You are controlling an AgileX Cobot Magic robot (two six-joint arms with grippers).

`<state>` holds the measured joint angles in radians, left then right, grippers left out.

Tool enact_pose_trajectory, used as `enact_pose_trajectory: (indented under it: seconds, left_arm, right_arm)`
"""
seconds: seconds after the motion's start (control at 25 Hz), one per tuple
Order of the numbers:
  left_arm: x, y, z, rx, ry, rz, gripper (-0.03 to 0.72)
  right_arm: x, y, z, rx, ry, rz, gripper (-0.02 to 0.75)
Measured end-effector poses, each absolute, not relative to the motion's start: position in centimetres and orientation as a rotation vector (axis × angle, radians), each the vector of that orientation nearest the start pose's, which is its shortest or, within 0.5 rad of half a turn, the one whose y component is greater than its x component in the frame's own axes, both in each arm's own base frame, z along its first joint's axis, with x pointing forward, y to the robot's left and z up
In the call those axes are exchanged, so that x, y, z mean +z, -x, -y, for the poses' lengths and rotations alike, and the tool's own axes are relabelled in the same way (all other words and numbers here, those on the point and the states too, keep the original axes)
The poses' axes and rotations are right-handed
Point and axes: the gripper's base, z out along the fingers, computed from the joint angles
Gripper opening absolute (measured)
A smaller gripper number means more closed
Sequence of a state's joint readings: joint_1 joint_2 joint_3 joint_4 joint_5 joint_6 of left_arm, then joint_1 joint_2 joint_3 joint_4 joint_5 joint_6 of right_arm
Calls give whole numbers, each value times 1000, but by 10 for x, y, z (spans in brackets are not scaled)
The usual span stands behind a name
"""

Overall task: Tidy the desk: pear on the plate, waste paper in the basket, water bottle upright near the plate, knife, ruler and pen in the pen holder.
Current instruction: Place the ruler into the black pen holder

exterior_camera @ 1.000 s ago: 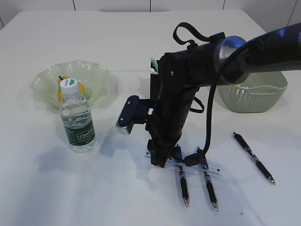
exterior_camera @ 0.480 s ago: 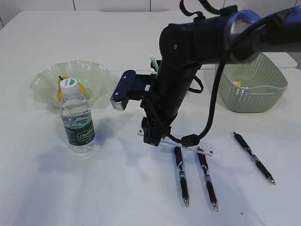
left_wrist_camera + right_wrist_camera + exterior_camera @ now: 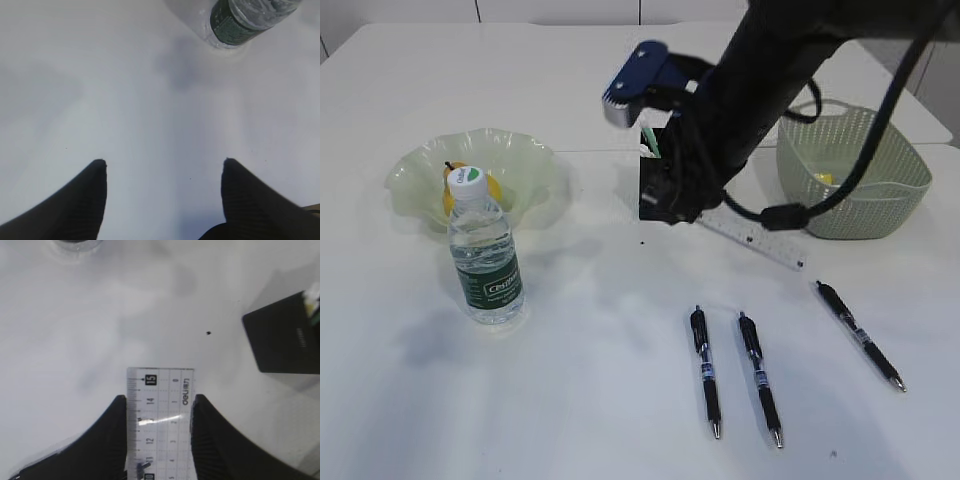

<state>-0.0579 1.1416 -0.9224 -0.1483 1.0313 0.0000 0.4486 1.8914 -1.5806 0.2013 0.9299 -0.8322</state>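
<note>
Here, a clear ruler (image 3: 159, 420) is clamped between the fingers of the right pincer (image 3: 157, 432) and held in the air beside the black pen holder (image 3: 282, 335). The left pincer (image 3: 164, 192) is held apart above bare desk (image 3: 125, 90).

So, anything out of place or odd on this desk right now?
Three pens lie loose on the table, not in the pen holder. The right gripper holds the ruler in the air. Nothing spilled or damaged.

Lab — bare white table (image 3: 570, 400)
</note>
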Motion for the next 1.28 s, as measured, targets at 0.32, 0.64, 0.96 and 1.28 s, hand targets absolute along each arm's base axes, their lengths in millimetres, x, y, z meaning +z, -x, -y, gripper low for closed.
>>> enact_pose_trajectory:
  seconds: [0.32,0.64,0.96,1.28]
  left_arm:
    - [302,-204,23,-213,-10,-2731,490]
    - [301,-201,24,-215,-14,-2768,479]
    - [301,-201,24,-215,-15,-2770,468]
    - [301,-201,24,-215,-15,-2770,468]
  right_arm:
    - [307,-370,-160,236,1228,-2175,281]
    - [317,-386,-156,214,1049,-2069,281]
    - [316,-409,-162,263,785,-1964,281]
    - [302,-435,-160,228,549,-1888,281]
